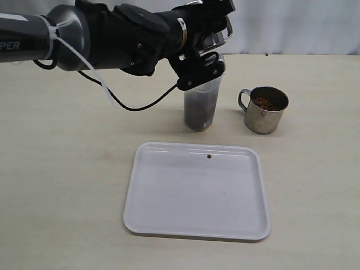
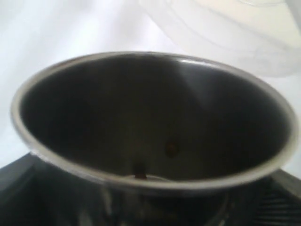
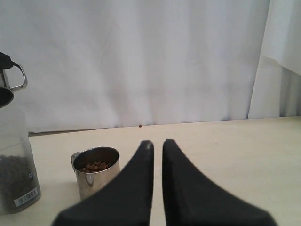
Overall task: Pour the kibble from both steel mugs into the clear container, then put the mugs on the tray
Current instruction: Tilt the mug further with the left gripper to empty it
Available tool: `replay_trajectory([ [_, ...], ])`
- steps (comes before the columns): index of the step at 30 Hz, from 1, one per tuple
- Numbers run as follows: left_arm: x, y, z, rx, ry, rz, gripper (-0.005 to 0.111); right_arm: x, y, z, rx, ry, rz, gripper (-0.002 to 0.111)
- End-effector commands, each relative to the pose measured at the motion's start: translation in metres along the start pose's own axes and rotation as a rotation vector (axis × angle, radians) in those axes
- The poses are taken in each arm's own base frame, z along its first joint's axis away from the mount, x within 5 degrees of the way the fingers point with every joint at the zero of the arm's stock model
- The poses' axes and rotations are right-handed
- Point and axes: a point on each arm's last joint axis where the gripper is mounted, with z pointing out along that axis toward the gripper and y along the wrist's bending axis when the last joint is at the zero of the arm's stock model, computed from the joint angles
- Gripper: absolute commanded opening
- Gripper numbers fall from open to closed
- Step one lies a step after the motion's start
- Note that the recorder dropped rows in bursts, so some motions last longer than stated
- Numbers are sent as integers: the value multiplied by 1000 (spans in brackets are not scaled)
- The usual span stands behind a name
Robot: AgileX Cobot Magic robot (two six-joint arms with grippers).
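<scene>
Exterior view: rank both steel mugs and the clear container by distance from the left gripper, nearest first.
1. Tipped steel mug: held in the left gripper itself.
2. Clear container: directly under the gripper.
3. Kibble-filled steel mug: standing off to the container's right.

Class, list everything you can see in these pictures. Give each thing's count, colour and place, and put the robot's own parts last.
clear container: one, frosted, on the table behind the tray, partly filled
tipped steel mug: one, silver, over the container, nearly empty
standing steel mug: one, silver, right of the container
kibble: many, brown, in the container and the standing mug
stray pellet: one, dark, on the tray
tray: one, white, front of the table
table: one, beige
curtain: white, behind
left hand: black, gripping the tipped mug
right hand: black, shut, empty
</scene>
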Motion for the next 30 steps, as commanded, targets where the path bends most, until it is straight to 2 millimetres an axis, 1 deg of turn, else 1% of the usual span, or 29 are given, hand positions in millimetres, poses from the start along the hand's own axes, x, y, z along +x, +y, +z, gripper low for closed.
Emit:
replay_trajectory([
  [1, 0, 10, -5, -23, 5, 66, 0, 1, 0, 0, 7, 0, -4, 5],
  [4, 0, 10, -5, -23, 6, 121, 0, 1, 0, 0, 7, 0, -4, 5],
  [17, 1, 9, -5, -7, 24, 203, 0, 1, 0, 0, 7, 0, -4, 5],
  [23, 2, 9, -5, -8, 25, 204, 0, 1, 0, 0, 7, 0, -4, 5],
  [25, 4, 10, -7, -10, 31, 227, 0, 1, 0, 0, 7, 0, -4, 5],
  [30, 9, 16, -13, -33, 35, 211, 0, 1, 0, 0, 7, 0, -4, 5],
])
